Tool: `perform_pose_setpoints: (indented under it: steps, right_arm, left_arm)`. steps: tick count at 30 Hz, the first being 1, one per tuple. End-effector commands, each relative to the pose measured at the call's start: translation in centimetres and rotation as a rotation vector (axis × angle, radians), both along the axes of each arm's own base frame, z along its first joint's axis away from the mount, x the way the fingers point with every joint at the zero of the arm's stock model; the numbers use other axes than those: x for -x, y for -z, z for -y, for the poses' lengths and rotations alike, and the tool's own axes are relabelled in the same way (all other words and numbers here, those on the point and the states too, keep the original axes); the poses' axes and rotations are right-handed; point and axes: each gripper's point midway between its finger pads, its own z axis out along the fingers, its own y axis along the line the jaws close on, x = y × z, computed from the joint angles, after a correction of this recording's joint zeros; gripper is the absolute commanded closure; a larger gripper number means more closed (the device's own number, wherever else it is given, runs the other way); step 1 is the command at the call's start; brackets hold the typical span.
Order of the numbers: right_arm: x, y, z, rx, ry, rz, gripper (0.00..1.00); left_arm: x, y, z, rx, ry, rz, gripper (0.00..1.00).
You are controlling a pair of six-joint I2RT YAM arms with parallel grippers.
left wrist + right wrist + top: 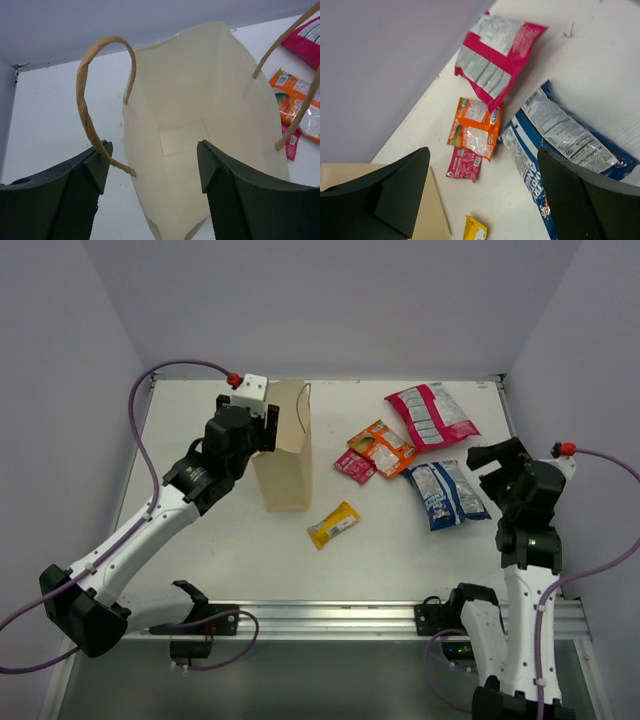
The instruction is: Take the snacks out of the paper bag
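**Left end effector (154,156) spread at the mouth of the paper bag (190,115), pinching nothing**

The right end effector (482,165) is spread too, empty, hovering over the blue-and-white bag (565,135). The paper bag stands upright just ahead of the left arm, long axis vertical, and its inside shows bare. All five snacks (381,447) lie flat on the counter (400,560) to its right, nearer the right arm. Nothing seems left to pull out.

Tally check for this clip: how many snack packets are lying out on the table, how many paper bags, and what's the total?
Snack packets: 5 (red-and-white bag, blue-and-white bag, orange packet, magenta packet, yellow bar)
Paper bag: 1
Total: 6
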Motion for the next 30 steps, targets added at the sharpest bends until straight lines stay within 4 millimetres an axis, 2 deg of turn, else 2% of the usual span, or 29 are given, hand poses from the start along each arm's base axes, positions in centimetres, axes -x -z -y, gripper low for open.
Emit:
perform_pose_setpoints:
  steps: [1,2,3,4,6,7,8,14,18,19,21,24,30]
  right_arm:
    - [0.9,-5.5,1.0,0.165,-0.003,0.073,0.07]
    - [1.3,-8.0,1.3,0.216,0.003,0.115,0.07]
    - [1.7,-8.8,1.5,0.238,0.007,0.117,0.06]
    - [2.2,-11.3,1.6,0.276,0.010,0.162,0.04]
    - [2.9,-13.2,1.7,0.312,0.014,0.185,0.01]
    - [3.3,-14.3,1.7,0.327,0.014,0.201,0.01]
    - [4.0,-16.4,1.6,0.365,0.013,0.241,0.01]
    - [6.9,-22.1,0.2,0.485,-0.039,0.365,0.01]
    - [9.3,-24.5,-0.9,0.564,-0.081,0.457,0.01]
    - [10.4,-25.0,-0.9,0.595,-0.079,0.489,0.01]
    - [11.4,-25.6,-1.0,0.610,-0.077,0.525,0.01]
    - [13.0,-26.2,-1.6,0.644,-0.112,0.587,0.01]
    - [15.4,-26.0,-1.6,0.681,-0.116,0.677,0.01]
  left_arm:
    - [0.3,-2.8,0.0,0.054,0.007,0.020,0.24]
    - [0.5,-3.4,0.0,0.062,0.013,0.022,0.20]
    - [0.8,-4.0,0.1,0.078,0.020,0.028,0.13]
    - [0.9,-4.5,0.1,0.086,0.024,0.036,0.10]
    - [1.4,-5.9,-0.1,0.105,0.034,0.059,0.03]
    - [1.6,-6.4,-0.2,0.109,0.034,0.065,0.02]
    - [1.9,-7.3,-0.3,0.114,0.036,0.074,0.01]
    - [4.5,-12.0,-2.7,0.143,0.021,0.152,0.00]
    - [7.3,-14.7,-5.1,0.176,-0.003,0.214,0.00]
    - [7.8,-15.0,-5.7,0.180,-0.012,0.226,0.00]
    - [8.9,-15.3,-7.3,0.181,-0.060,0.243,0.00]
    - [10.3,-15.5,-8.8,0.188,-0.092,0.251,0.00]
    - [13.0,-17.3,-11.7,0.206,-0.146,0.306,0.00]
